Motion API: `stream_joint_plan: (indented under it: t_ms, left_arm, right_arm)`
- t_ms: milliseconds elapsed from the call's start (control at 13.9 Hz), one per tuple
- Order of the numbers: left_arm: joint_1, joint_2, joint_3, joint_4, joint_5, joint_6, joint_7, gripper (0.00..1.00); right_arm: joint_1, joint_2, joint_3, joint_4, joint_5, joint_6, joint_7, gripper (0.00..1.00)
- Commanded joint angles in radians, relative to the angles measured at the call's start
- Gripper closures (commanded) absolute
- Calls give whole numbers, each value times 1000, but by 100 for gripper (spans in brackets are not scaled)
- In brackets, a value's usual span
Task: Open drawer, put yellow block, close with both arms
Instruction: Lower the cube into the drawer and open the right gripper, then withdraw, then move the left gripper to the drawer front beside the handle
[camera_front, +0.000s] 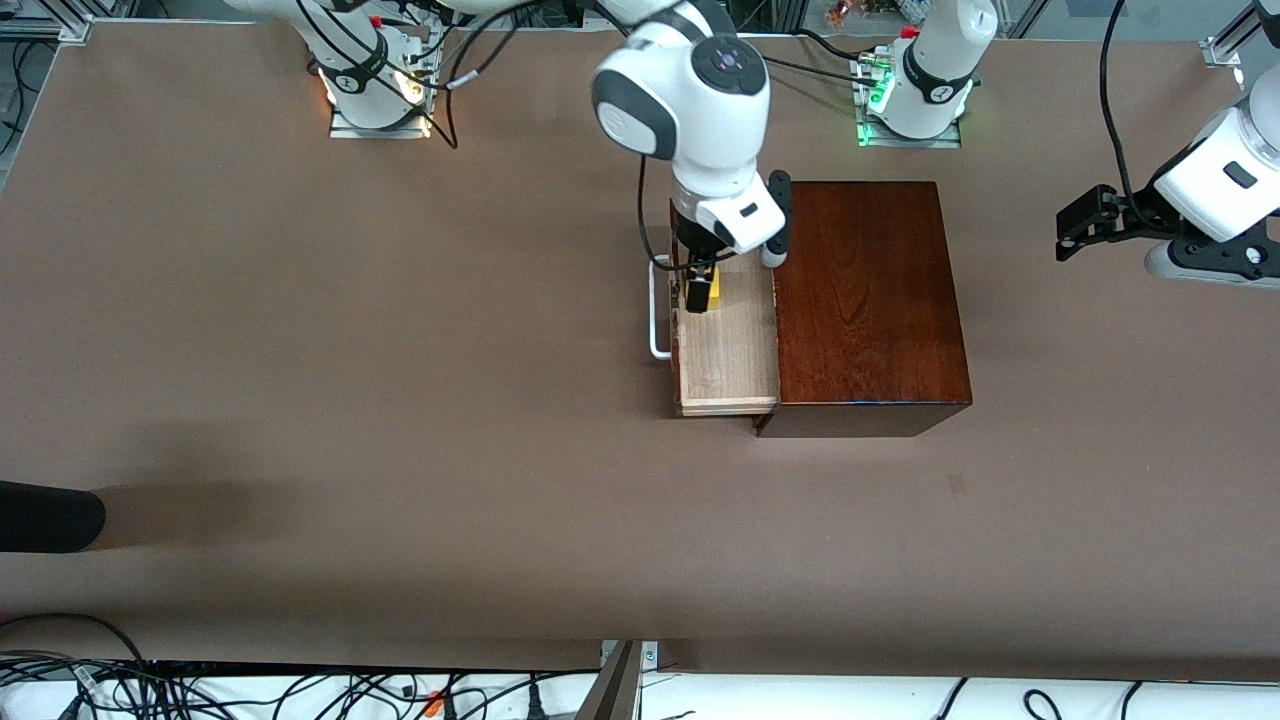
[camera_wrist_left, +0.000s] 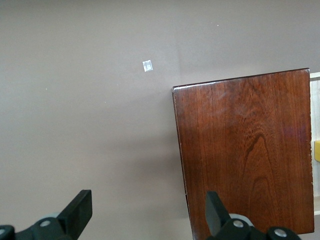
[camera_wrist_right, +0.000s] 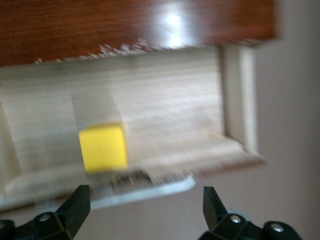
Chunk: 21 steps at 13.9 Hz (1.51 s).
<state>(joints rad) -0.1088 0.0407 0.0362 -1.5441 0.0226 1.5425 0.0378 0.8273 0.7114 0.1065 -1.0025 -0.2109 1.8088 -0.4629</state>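
The drawer (camera_front: 725, 350) stands pulled out of the dark mahogany box (camera_front: 865, 300), with its white handle (camera_front: 658, 320) toward the right arm's end of the table. The yellow block (camera_front: 707, 290) lies in the tray by the drawer front. My right gripper (camera_front: 698, 283) hangs over the block, open and holding nothing. In the right wrist view the block (camera_wrist_right: 102, 147) rests on the tray (camera_wrist_right: 170, 115), clear of my open right gripper (camera_wrist_right: 145, 210). My left gripper (camera_front: 1064, 238) is open and empty over bare table beside the box. The left wrist view shows it (camera_wrist_left: 147, 212) by the box top (camera_wrist_left: 245, 150).
A dark rounded object (camera_front: 40, 515) juts in over the table's edge at the right arm's end, nearer the front camera. Cables run along the near edge. A small pale mark (camera_wrist_left: 147, 65) sits on the table by the box.
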Motion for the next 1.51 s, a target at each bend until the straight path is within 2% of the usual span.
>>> stream_joint_plan:
  t_ms: [0,216,361,433,721,938,1226,1298,1443]
  left_arm:
    - [1,-12,5,-1,11,2,20,0]
    - [1,-1,7,15,10,10,19,0]
    - [1,-1,5,25,8,7,17,0]
    - [1,-1,4,25,8,7,16,0]
    - [-28,5,-15,41,7,8,16,0]
    - [-58,22,-111,44,20,11,11,0]
    - [-69,56,-258,44,10,19,14,0]
    - [-69,79,-298,44,11,36,19,0]
    - [-69,90,-358,44,8,83,24,0]
  right_arm:
    - [-100,-104,10,-27,54,-83,10,0]
    - [-225,-176,9,-28,82,-107,7,0]
    - [-325,-219,4,-28,175,-172,15,0]
    - [-355,-249,-14,-30,180,-198,13,0]
    - [-373,-332,-166,-41,258,-316,18,0]
    - [-373,-415,-227,-105,260,-336,32,0]
    - [-373,-629,-295,-324,258,-330,160,0]
    - [-376,-680,-297,-388,255,-329,191,0]
    - [-453,-743,-278,-488,249,-312,242,0]
